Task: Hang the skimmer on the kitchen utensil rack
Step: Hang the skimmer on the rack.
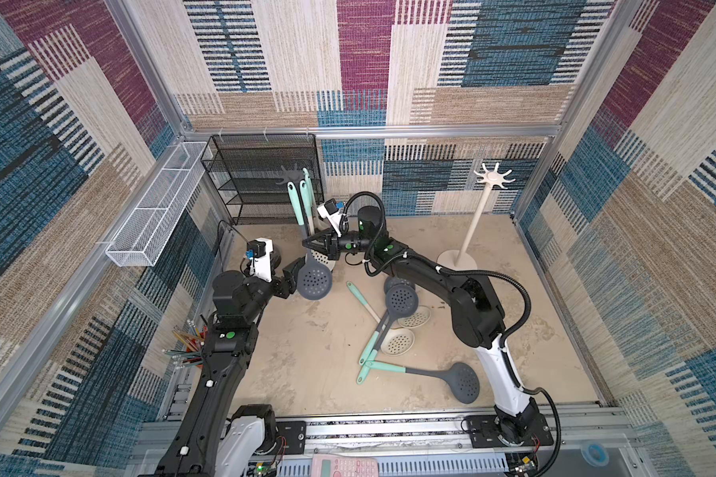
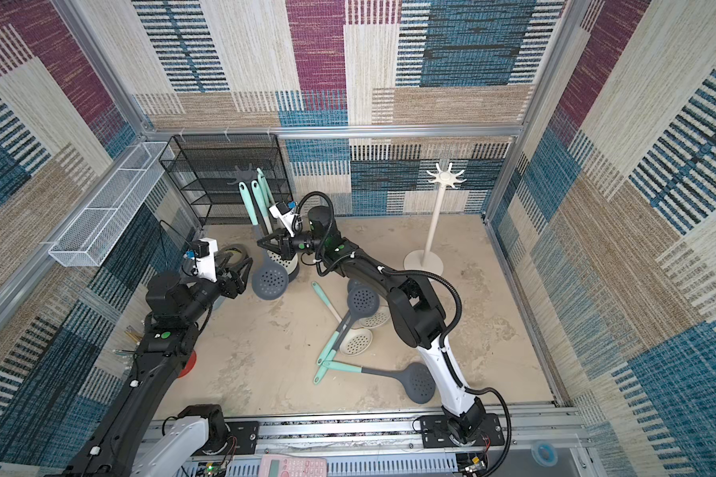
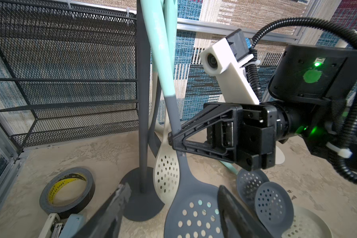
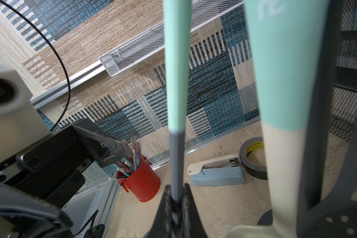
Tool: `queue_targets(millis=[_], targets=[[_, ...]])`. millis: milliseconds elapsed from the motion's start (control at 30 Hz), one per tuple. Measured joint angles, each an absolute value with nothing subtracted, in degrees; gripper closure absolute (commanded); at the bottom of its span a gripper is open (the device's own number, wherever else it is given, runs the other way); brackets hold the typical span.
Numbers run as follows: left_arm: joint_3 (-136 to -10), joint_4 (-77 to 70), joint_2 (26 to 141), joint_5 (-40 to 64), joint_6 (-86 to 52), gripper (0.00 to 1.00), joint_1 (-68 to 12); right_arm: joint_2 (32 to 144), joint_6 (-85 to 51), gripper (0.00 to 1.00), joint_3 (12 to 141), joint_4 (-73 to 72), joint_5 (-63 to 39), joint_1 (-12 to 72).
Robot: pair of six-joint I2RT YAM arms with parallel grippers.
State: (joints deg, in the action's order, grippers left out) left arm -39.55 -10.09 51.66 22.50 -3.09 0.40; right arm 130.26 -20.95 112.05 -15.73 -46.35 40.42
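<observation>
Grey neck of the skimmer point(image 3: 174, 115) is pinched in the closed right gripper point(image 3: 170, 141), handle rising nearly upright above the fingers point(image 3: 204, 153) toward the rack point(image 3: 142, 103), perhaps not hooked yet; the left gripper point(image 2: 238, 264) stands open, empty.

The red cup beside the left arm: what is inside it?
Inside the red cup stand many pencils and pens, sticking out above its rim and leaning apart. Their lower ends and the bottom of the cup cannot be seen, because the cup's wall covers them.
</observation>
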Motion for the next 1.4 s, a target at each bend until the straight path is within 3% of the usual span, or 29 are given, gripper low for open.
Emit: queue_targets(millis=[267,333,500,733,1400], targets=[[-39.55,-10.09,51.75,22.52,-3.09,0.29,0.40,130.15,-22.70,1.00,111.63,-16.71,-46.02,40.47],[-39.55,-10.09,51.75,22.52,-3.09,0.29,0.40,130.15,-23.09,0.91,111.63,-16.75,-45.84,40.47],[-39.55,-10.09,51.75,22.50,-3.09,0.29,0.40,128.75,-23.42,0.58,109.10,-16.97,-43.35,40.42],[-39.55,-10.09,51.94,22.48,-3.09,0.29,0.40,123.35,-22.39,0.36,102.59,-19.55,-40.80,40.40],[-39.97,-9.98,51.62,26.22,-3.31,0.32,-1.96,108.20,-14.90,0.30,85.60,-20.53,-24.14,33.74]])
